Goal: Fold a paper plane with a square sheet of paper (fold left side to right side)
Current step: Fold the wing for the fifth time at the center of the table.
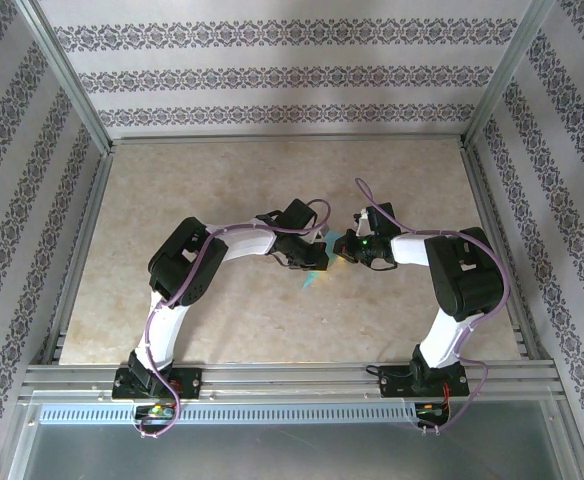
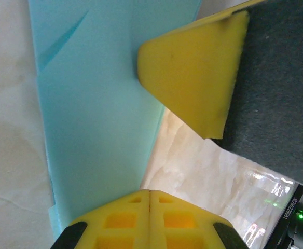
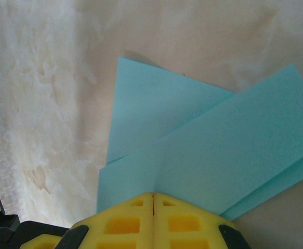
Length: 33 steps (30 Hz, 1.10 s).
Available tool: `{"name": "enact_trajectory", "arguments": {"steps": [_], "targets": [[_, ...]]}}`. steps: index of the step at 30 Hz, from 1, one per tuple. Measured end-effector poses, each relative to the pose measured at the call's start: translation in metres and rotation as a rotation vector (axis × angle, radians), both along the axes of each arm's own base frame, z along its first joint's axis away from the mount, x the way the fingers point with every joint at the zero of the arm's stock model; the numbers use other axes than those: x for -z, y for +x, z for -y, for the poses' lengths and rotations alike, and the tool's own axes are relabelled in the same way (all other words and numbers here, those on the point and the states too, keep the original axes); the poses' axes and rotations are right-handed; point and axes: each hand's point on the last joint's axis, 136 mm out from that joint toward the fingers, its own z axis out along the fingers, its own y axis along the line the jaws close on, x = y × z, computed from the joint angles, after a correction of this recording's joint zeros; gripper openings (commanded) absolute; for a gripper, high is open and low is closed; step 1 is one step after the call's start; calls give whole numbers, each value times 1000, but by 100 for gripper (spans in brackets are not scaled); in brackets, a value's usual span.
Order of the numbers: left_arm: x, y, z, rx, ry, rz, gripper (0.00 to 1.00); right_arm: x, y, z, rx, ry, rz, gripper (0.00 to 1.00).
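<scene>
The paper plane [image 3: 193, 150], cyan and part-folded, lies flat on the bench [image 3: 47, 104] near its middle, between the two wrists. From the right wrist it shows as overlapping layers. One long flap lies slantwise across a wider layer beneath, and a further edge peeks out at the lower right. The right hand [image 3: 153, 196] is closed, its two yellow fingers meeting along a thin seam, and the paper runs right up to and under their tips. Nothing shows between the fingers. Whether the tips press on the paper or hover just over it cannot be told.

From the left wrist the paper is a tall cyan band with a short crease near its upper left corner. The left hand [image 2: 150, 193] is likewise closed, finger against finger, with its tips over the near end of the paper. A yellow pad [image 2: 193, 78] of the other hand reaches in from the upper right, its blunt tip over the paper's right edge. Contact there is not clear either.

From above, the two hands nearly meet over the paper and cover most of it. A small cyan sliver shows below them, so its outline cannot be made out. The left wrist view cuts the paper off at the top, the right wrist view at the right edge.
</scene>
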Motion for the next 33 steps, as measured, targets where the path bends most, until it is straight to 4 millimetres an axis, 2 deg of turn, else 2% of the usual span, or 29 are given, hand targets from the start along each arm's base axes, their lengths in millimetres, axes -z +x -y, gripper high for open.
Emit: {"name": "enact_trajectory", "arguments": {"steps": [14,33], "targets": [[4,-7,-8,35,2,46,0,1,-3,-4,-19,-1,-5,0],[5,-40,-43,42,60,66,0,1,-5,-11,-43,9,-31,0]]}}
